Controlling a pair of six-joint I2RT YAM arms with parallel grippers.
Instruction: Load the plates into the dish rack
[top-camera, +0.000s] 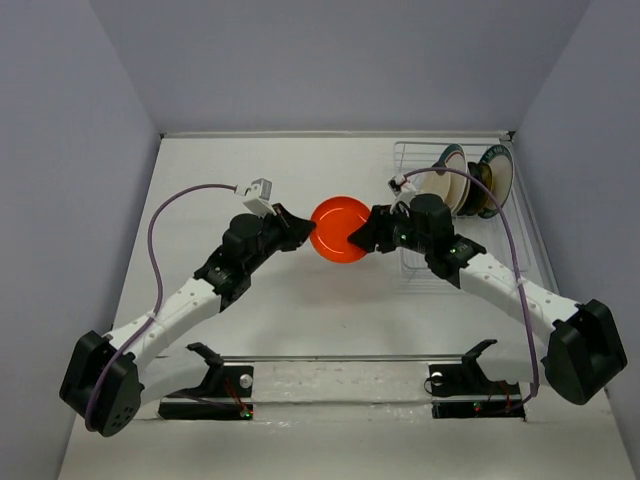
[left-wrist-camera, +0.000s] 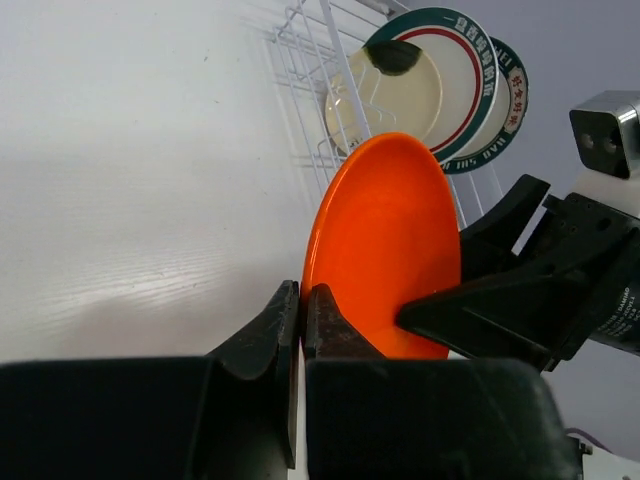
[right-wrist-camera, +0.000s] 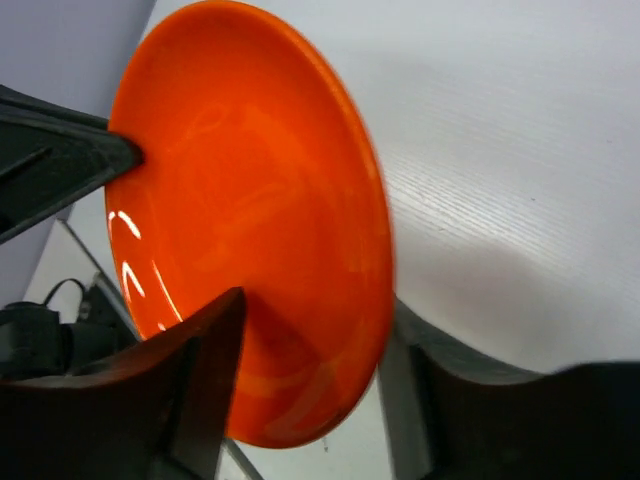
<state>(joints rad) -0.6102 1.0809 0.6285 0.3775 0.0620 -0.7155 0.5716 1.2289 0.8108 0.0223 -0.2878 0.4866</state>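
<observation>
1. The left gripper (left-wrist-camera: 301, 305) is pressed almost together, pinching the left rim of the orange-red plate (top-camera: 338, 228).
2. The right gripper (right-wrist-camera: 315, 305) is closing on the plate's right edge, one finger on each face.
3. The plate is tilted, over the middle of the table (top-camera: 250, 330).
4. At the far right, the dish rack (top-camera: 415, 160) holds teal-rimmed plates (left-wrist-camera: 470, 70) on edge.

A robotics lab test cell is indicated: a plain white worktop (top-camera: 300, 330) is enclosed by bare grey walls (top-camera: 330, 60). A left arm (top-camera: 180, 310) and right arm (top-camera: 500, 285) are bolted at its near edge. A purple cable (top-camera: 155, 250) is looped alongside, and a wire dish rack (top-camera: 410, 155) is stood at the back.
</observation>
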